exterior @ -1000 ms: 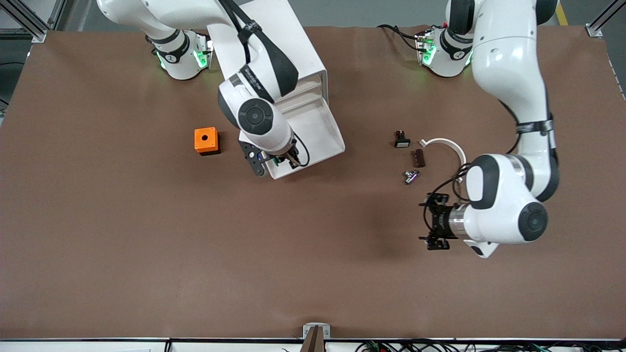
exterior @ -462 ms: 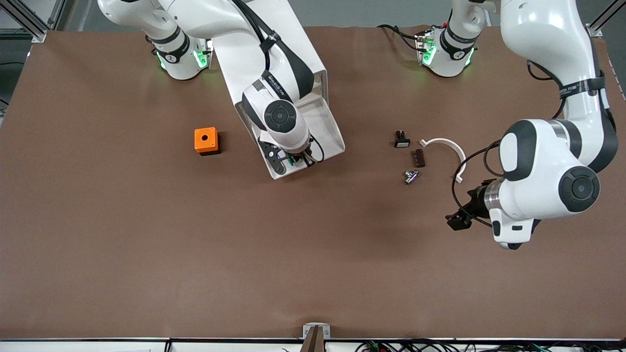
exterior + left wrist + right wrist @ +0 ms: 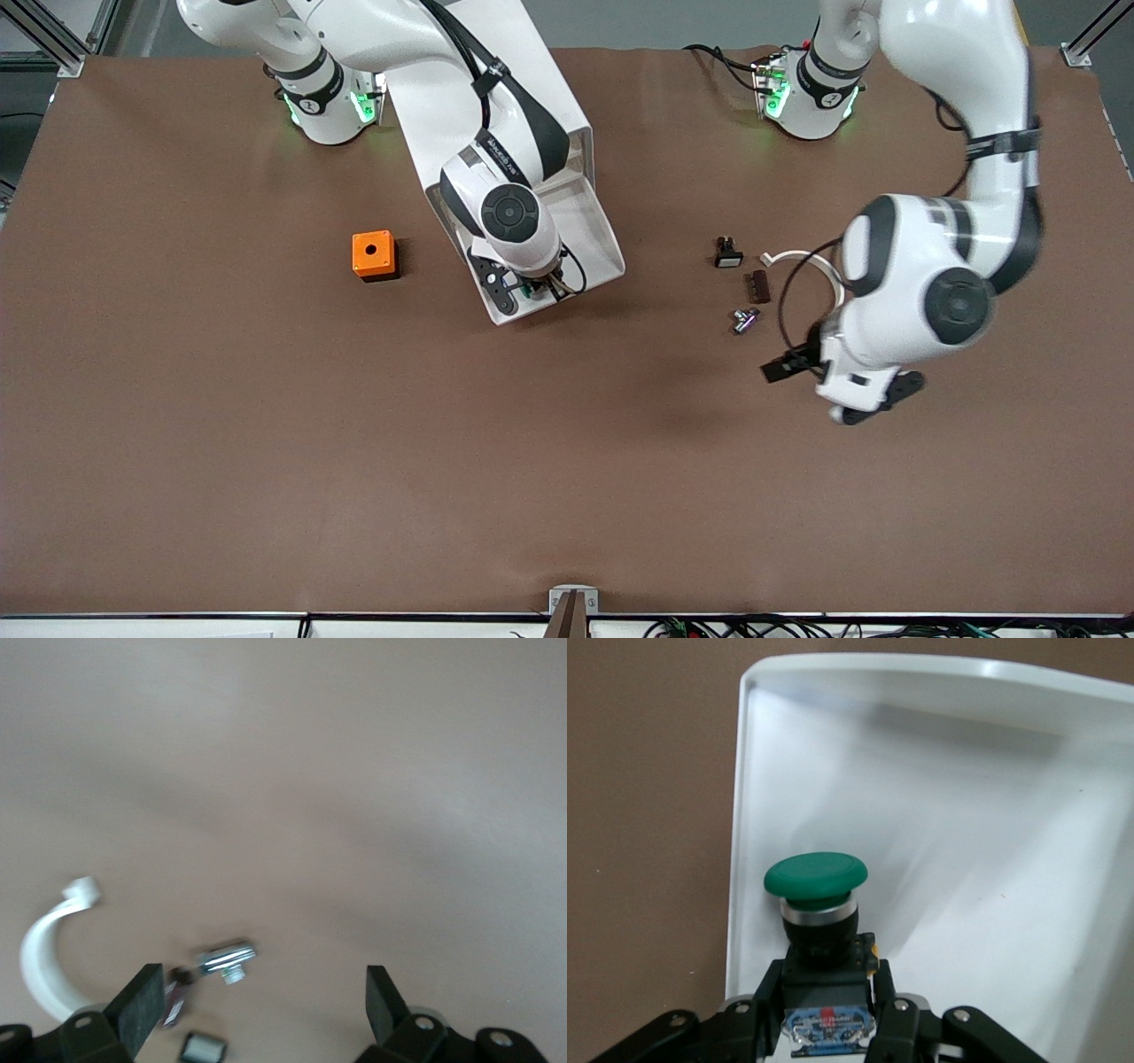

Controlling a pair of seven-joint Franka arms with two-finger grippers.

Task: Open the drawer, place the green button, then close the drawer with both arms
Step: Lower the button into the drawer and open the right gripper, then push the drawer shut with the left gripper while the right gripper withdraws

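The drawer point(image 3: 592, 232) stands pulled out of the white cabinet point(image 3: 542, 66), its tray open. My right gripper point(image 3: 529, 292) is over the drawer's front corner nearest the front camera. It is shut on the black-and-blue body of the green-capped button point(image 3: 816, 877), which it holds just above the drawer floor by the drawer's rim point(image 3: 735, 859). My left gripper point(image 3: 785, 365) is open and empty over bare table, beside the small parts at the left arm's end. In the left wrist view its fingers point(image 3: 137, 1010) stand wide apart.
An orange cube with a hole point(image 3: 373, 254) sits toward the right arm's end. Near the left gripper lie a black white-faced button point(image 3: 727, 253), a dark brown piece point(image 3: 757, 286), a small metal part point(image 3: 744, 320) and a white curved strip point(image 3: 808, 260).
The right gripper lowered the button over the drawer's front corner, then stayed still. The left arm swung round, and its gripper moved closer to the small parts.
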